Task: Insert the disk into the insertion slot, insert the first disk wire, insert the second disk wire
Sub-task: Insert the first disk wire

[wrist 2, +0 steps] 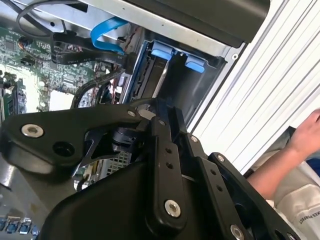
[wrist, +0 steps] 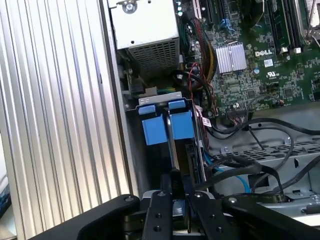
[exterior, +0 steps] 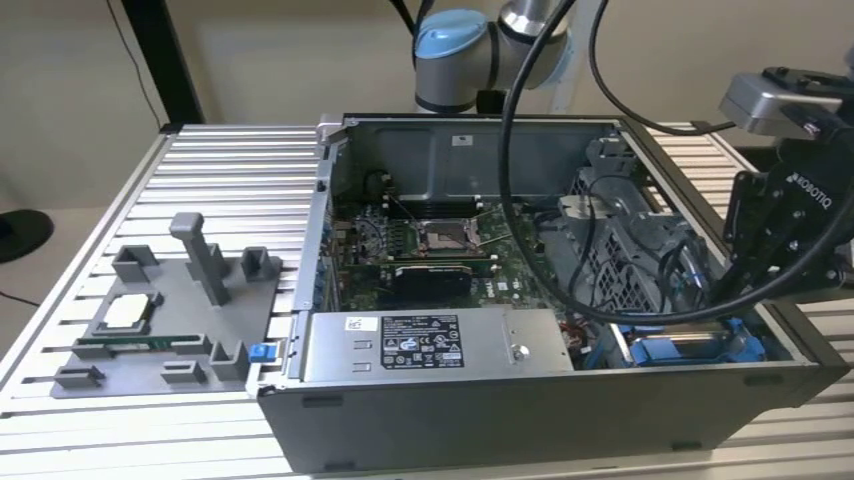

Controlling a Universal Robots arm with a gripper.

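Mostly hidden — the disk (wrist: 154,131), edge-on inside the insertion slot (wrist: 160,98).

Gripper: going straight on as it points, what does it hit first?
Probably the insertion slot: the gripper lines up with the silver rail between its two blue tabs. Depth is unclear, so it may already touch.

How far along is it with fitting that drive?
Done, it seems: the disk in its blue carrier sits in the insertion slot. In hand: the gripper hangs just above it. The wiring is unclear: a blue cable lies beside the bay, and I cannot tell whether it is plugged in.
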